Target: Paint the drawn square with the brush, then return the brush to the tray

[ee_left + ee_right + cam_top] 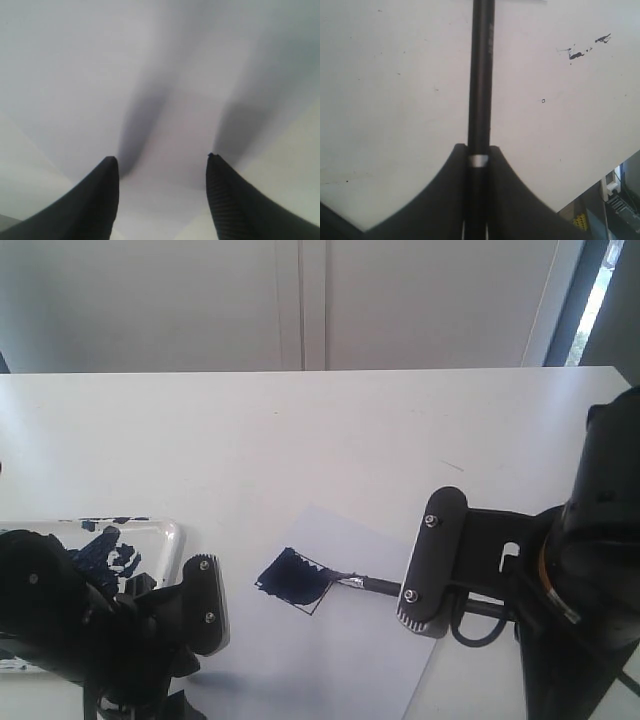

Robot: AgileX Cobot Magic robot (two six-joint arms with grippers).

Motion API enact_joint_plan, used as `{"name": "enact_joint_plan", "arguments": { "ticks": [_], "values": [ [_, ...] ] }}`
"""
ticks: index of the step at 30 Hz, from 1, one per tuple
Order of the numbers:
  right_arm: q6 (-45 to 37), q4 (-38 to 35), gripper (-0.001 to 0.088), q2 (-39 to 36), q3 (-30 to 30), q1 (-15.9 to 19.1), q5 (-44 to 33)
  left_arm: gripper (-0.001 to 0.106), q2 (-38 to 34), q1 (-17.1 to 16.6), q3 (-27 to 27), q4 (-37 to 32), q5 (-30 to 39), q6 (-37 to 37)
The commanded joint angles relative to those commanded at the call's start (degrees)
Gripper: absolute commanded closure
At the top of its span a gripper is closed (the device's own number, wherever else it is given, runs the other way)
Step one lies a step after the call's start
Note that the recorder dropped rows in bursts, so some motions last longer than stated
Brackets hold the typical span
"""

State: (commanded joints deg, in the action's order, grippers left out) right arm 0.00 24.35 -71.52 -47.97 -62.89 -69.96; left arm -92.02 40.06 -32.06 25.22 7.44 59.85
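Note:
The drawn square [295, 580] sits tilted on the white paper sheet [350, 660], and dark navy paint fills most of it. A bare strip remains along its lower right outline. The brush [365, 584] slants downward, its painted tip at the square's right corner. My right gripper [405, 590] is shut on the brush's black handle [481, 75], with both fingers pressed against it at the gripper [479, 148]. The tray [176, 536], smeared with navy, stands at the left edge. My left gripper [210, 608] hangs beside it and stands open [161, 159] over a white surface, holding nothing.
Small dark paint specks [577, 54] dot the white table [300, 440]. The table's far edge meets a grey wall. A table edge shows in a corner of the right wrist view, with floor clutter beyond it.

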Motion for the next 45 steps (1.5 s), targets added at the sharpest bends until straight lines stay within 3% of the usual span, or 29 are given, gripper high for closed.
{"name": "enact_joint_plan", "arguments": {
  "ticks": [21, 45],
  "values": [
    [-1.8, -7.9, 0.0868, 2.6, 0.0, 0.0, 0.0, 0.049, 0.0, 0.0, 0.0, 0.0, -1.3, -0.1],
    [-1.3, -7.9, 0.0868, 4.7, 0.0, 0.0, 0.0, 0.049, 0.0, 0.0, 0.0, 0.0, -1.5, -1.0]
  ]
}}
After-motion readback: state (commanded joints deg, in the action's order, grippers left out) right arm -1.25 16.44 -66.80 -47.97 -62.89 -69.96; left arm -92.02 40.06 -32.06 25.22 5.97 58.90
